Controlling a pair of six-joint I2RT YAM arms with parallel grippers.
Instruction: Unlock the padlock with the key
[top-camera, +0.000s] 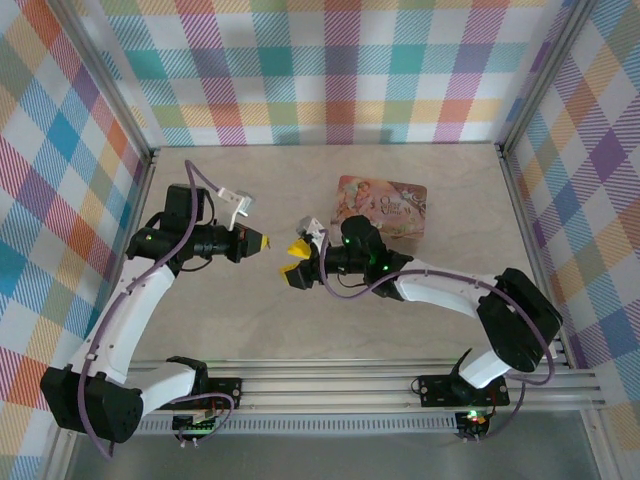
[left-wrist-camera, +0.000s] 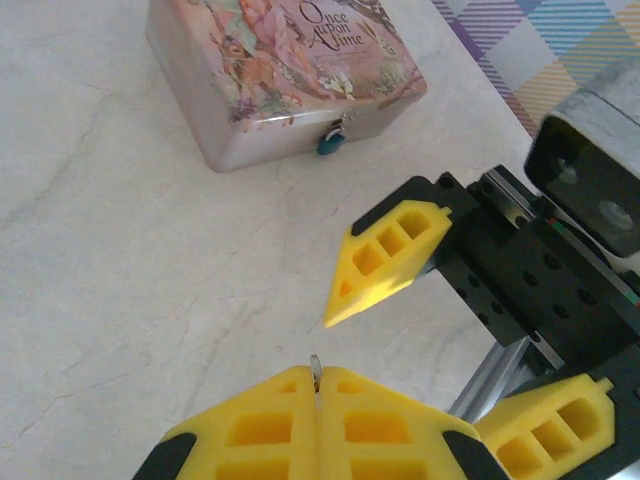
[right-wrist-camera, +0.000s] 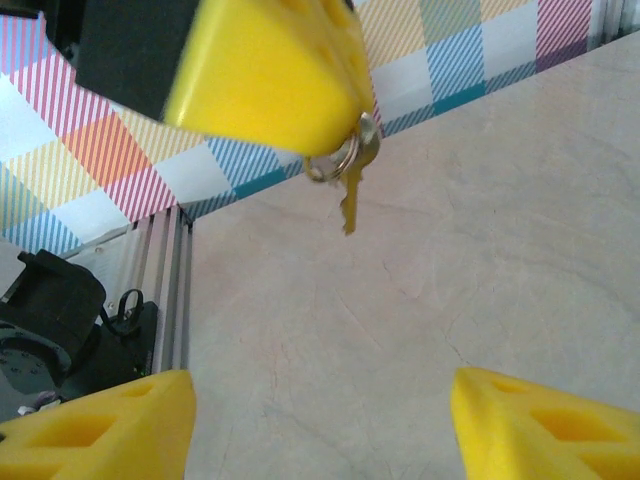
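Left of centre in the top view, the left gripper (top-camera: 262, 240): fingers (left-wrist-camera: 270, 430) pressed flat together, no gap at all. Pinches the key (right-wrist-camera: 355, 185) by its small metal ring (right-wrist-camera: 335, 165) at the very fingertips. Carries it blade down, clear of the table (top-camera: 250, 320), in the upper middle of the right wrist view. Shows just a sliver of that ring above the shut tips at the bottom edge of the left wrist view.

Just to the right, at the middle of the top view, the right gripper (top-camera: 296, 262): fingers spread wide, holding nothing, touching nothing. Faces the left gripper, tips near but apart. Frames the right wrist view with one yellow finger (right-wrist-camera: 100, 425) in the lower left corner and the other in the lower right, bare table between.

In the upper middle of the left wrist view, the padlock (left-wrist-camera: 331, 142): tiny, blue part showing, hanging at the clasp on the front wall of the pink box (left-wrist-camera: 270, 70). Too small to tell whether locked or open. Hangs well apart from both grippers.

Right of centre in the top view, toward the far wall, the same box: flat on the table, lid down, just behind the right gripper.
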